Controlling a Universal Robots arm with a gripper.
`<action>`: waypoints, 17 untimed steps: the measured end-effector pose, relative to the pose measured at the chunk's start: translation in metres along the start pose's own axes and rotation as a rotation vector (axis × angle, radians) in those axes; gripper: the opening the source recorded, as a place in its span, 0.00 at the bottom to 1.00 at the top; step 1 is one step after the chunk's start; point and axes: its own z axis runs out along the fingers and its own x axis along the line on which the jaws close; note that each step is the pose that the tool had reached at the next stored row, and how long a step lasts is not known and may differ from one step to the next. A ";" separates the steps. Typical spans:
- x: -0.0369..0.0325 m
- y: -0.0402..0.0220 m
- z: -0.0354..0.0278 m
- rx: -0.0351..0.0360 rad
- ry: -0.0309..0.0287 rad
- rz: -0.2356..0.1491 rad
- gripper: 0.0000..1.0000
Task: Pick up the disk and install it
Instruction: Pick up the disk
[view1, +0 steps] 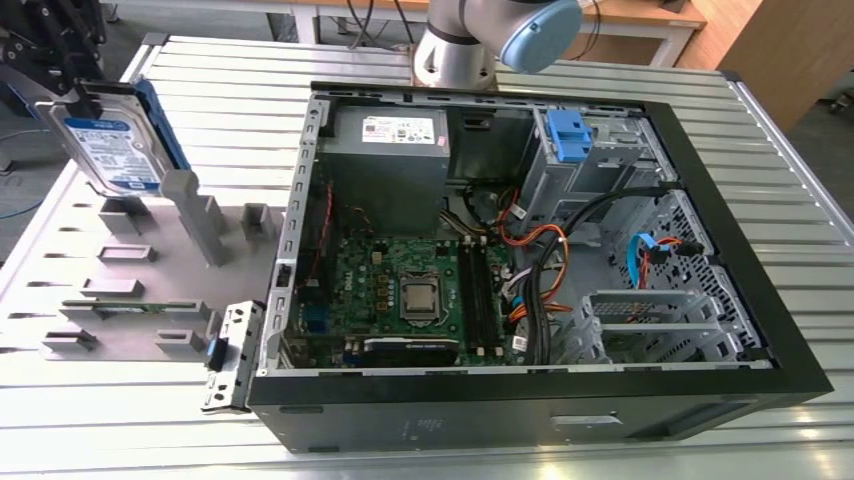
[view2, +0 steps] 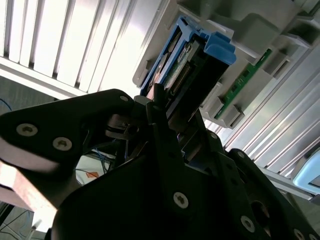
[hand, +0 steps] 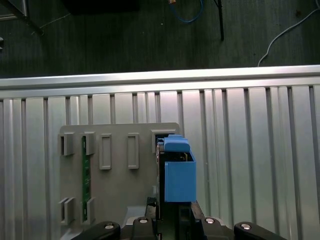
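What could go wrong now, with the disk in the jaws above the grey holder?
1. The jaws hold the disk by one end and it hangs tilted, so it may twist or slip.
2. Its lower edge sits close to the grey holder posts and could catch.

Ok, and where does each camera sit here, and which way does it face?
Exterior view: off the arm, high over the table, looking down into the open computer case; the arm and the end effector holding the disk show.
First wrist view: on the wrist, looking down past the end effector at the disk and grey fixture.
Second wrist view: on the wrist, looking along the fingers at the disk.
All three share the disk.
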 end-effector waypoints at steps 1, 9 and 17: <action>0.0000 0.0000 -0.0010 0.0000 0.0000 0.000 0.35; -0.0001 0.0002 -0.0072 0.0003 0.0000 0.000 0.35; -0.0002 0.0004 -0.0141 0.0009 -0.0001 0.000 0.35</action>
